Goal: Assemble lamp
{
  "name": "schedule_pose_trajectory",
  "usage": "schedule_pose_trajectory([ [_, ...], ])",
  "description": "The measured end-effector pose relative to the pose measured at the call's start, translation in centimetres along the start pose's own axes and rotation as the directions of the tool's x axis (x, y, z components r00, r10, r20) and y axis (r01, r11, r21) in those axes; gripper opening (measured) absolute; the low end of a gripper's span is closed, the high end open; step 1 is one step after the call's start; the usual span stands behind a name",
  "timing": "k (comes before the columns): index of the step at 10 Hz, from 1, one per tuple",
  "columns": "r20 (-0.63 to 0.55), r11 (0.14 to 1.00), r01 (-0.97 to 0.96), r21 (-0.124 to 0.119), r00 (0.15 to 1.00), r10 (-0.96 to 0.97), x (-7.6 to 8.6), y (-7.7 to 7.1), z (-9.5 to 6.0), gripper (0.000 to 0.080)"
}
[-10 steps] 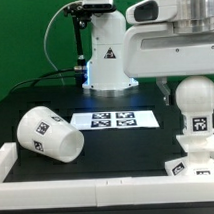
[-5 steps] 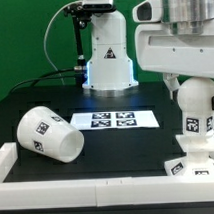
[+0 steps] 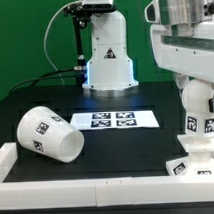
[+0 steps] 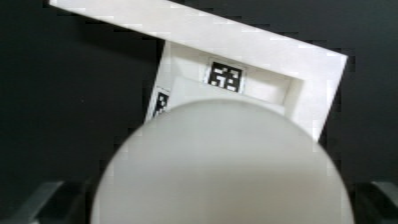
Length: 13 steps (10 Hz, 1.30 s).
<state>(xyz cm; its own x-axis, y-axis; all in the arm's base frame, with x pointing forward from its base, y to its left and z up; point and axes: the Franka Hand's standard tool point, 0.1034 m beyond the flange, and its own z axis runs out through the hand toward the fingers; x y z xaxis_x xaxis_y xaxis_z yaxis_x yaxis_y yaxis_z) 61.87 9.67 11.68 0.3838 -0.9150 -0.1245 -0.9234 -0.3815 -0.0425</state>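
Note:
The rounded white bulb [image 3: 201, 104] stands upright on the small white base [image 3: 189, 160] at the exterior view's right. My gripper [image 3: 197, 82] is straight above it, with its fingers down on either side of the bulb's top. In the wrist view the bulb [image 4: 217, 165] fills the space between the dark fingers [image 4: 39, 206], and the gripper [image 4: 205, 208] is closed on it. The tagged base [image 4: 240, 75] shows beyond the bulb. The large tapered shade [image 3: 48, 134] lies on its side at the exterior view's left.
The marker board [image 3: 114, 120] lies flat in the middle of the black table. A white wall [image 3: 68, 183] runs along the front edge. The robot's base [image 3: 108, 55] stands at the back, with a cable to its left.
The arm's white wrist and hand have shifted toward the exterior view's right and turned above the bulb. The bulb has turned with the hand, and the base and shade have stayed where they were.

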Motion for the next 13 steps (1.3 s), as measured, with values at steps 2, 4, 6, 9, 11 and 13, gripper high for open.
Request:
schedule_pose_trajectory([
  [2,-0.016,0.943,0.333,-0.007,0.943,-0.333,-0.05,-0.42,-0.34,0.0696],
  [4,-0.017,0.869,0.494,-0.013,0.869,-0.494,-0.24,-0.63,-0.49,0.0696],
  [6,-0.016,0.787,0.616,-0.017,0.787,-0.617,-0.14,-0.6,-0.5,0.0698],
  [9,-0.028,0.39,0.916,-0.098,0.389,-0.921,0.45,-0.57,-0.4,0.0698],
  [11,-0.03,0.368,0.925,-0.099,0.367,-0.93,0.54,-0.41,-0.17,0.0698],
  [13,-0.031,0.369,0.924,-0.099,0.368,-0.929,0.58,-0.41,-0.19,0.0573],
])
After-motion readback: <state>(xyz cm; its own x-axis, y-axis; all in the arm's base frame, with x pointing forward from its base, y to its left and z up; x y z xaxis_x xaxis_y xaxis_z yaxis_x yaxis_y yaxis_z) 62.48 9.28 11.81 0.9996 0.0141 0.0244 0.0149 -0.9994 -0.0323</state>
